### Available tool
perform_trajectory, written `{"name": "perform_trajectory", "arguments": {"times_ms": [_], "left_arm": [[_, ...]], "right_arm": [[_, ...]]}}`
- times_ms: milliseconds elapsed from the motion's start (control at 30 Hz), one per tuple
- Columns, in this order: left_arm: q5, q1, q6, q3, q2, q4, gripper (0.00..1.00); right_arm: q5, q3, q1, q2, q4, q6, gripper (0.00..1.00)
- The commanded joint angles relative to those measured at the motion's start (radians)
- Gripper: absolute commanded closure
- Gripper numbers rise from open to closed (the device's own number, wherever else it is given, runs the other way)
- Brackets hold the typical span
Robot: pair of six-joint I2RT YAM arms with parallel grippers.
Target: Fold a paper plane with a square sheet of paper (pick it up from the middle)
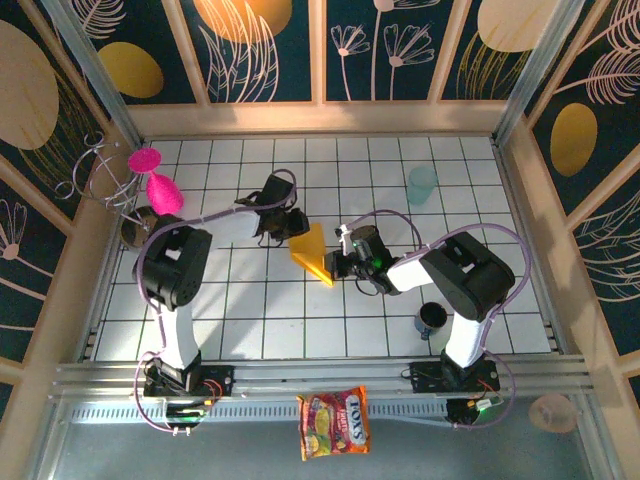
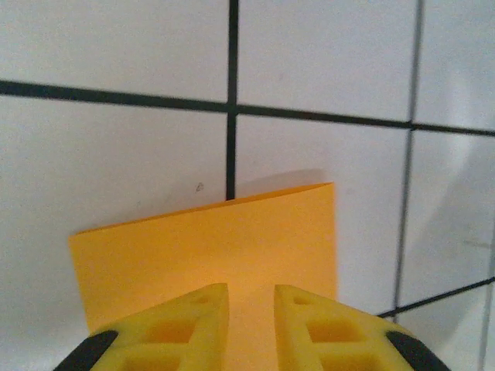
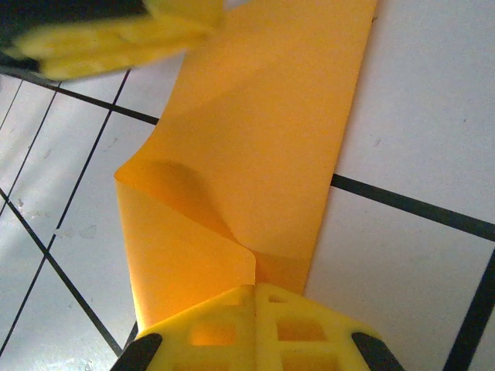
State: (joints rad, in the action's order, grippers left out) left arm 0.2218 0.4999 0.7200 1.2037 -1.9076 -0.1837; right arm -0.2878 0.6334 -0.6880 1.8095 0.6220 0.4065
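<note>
Left arm: stretched forward over the tiles, its left gripper [image 1: 288,226] [image 2: 251,292] well left of the teal cup [image 1: 422,184].
Left claw: fingers a narrow gap apart over the sheet of paper [image 1: 312,255] [image 2: 209,247] [image 3: 263,139]; whether it grips the sheet cannot be told.
Right arm: elbow folded, reaching leftward, the right gripper [image 1: 337,266] [image 3: 255,291] nearer than the cup.
Right claw: fingers pressed together, pinching the sheet's curled edge.
Sheet: between both grippers, left of the cup.
Around: dark mug [image 1: 432,318] nearer than the cup, beside the right arm; nothing stands in the way of the sheet.

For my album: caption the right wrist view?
Right end effector shut on a curling orange-yellow paper sheet over white tiles.
</note>
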Motion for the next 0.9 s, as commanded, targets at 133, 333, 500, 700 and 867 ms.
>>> {"name": "perform_trajectory", "arguments": {"times_ms": [133, 333, 500, 700, 867], "left_arm": [[0.02, 0.015, 0.133, -0.157, 0.185, 0.097, 0.78], [0.062, 0.071, 0.255, -0.313, 0.26, 0.2, 0.84], [0.095, 0.093, 0.316, -0.373, 0.255, 0.274, 0.87], [0.068, 0.121, 0.339, -0.346, 0.21, 0.259, 0.88], [0.028, 0.131, 0.384, -0.347, 0.204, 0.257, 0.89]], "right_arm": [[0.012, 0.015, 0.007, 0.022, -0.021, 0.017, 1.0], [0.013, 0.021, 0.008, 0.029, -0.03, 0.022, 1.0], [0.009, 0.027, 0.008, 0.034, -0.034, 0.024, 1.0], [0.012, 0.032, 0.009, 0.034, -0.039, 0.022, 1.0], [0.012, 0.035, 0.008, 0.036, -0.046, 0.022, 1.0]]}}
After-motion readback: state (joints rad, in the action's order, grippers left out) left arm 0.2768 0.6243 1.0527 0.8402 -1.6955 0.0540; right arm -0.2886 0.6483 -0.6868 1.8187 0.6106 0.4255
